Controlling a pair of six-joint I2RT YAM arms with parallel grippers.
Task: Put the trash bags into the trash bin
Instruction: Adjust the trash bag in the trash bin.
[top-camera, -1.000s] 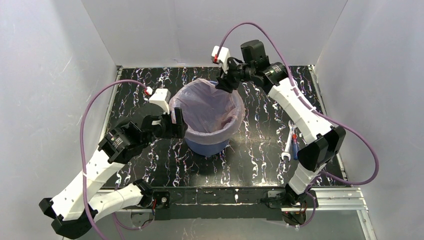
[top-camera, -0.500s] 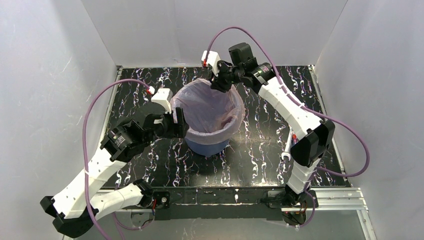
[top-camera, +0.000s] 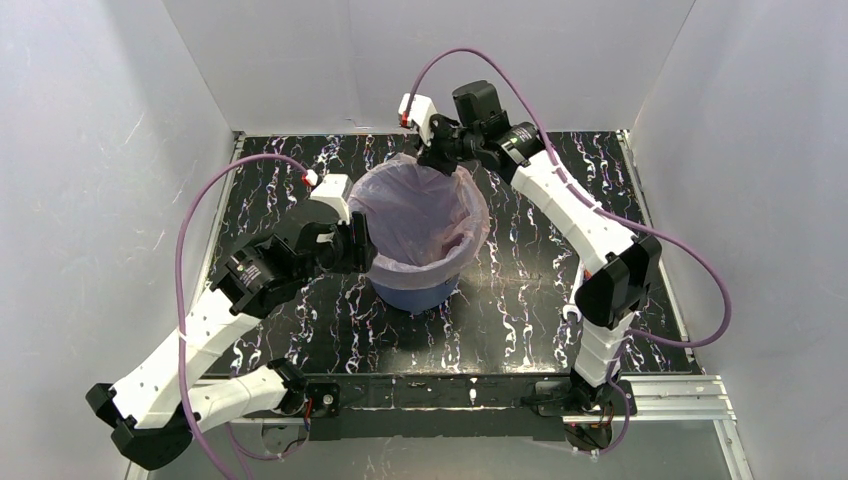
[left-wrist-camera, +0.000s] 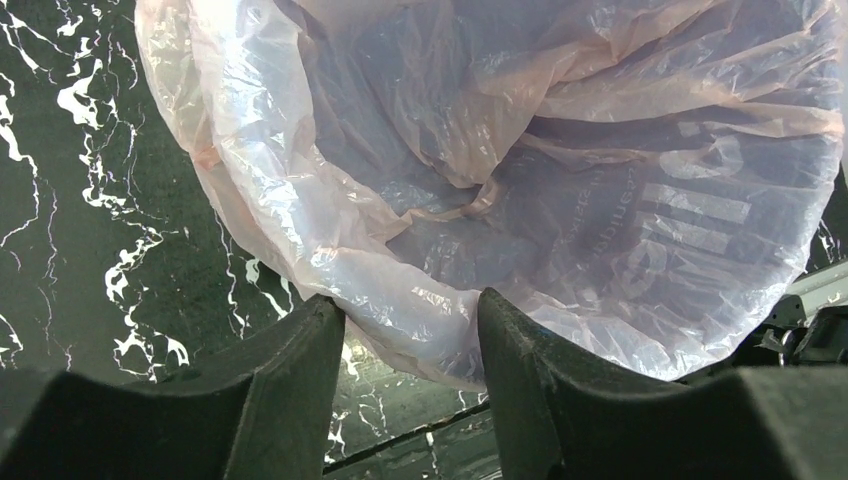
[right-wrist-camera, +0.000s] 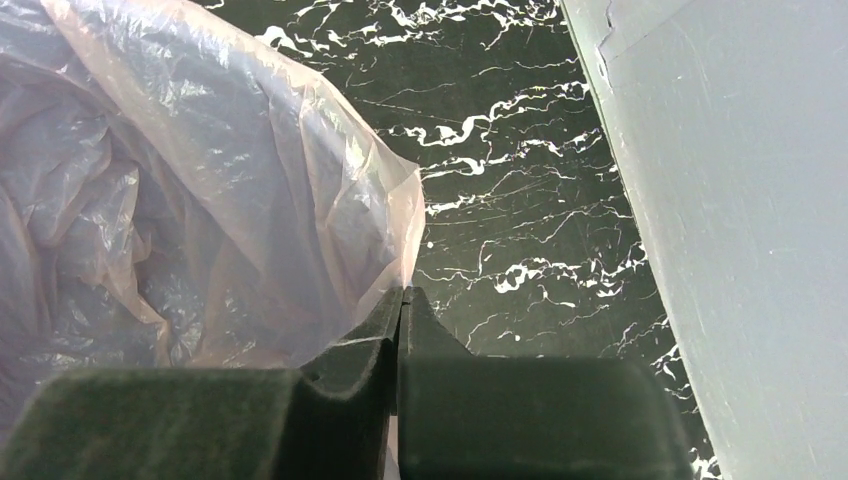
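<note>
The blue trash bin stands mid-table, lined with the pale-pink trash bag, whose film folds over the rim. My left gripper is at the bin's left rim. In the left wrist view it is open, with the bag-covered rim lying across the gap at its fingertips. My right gripper is at the far rim. In the right wrist view it is shut on a raised edge of the bag.
A white wrench and a red-tipped tool lie on the black marbled table at the right, partly behind my right arm. Grey walls enclose the table on three sides.
My right gripper has moved left along the far rim and shut on the bag edge. My left gripper is still at the left rim.
</note>
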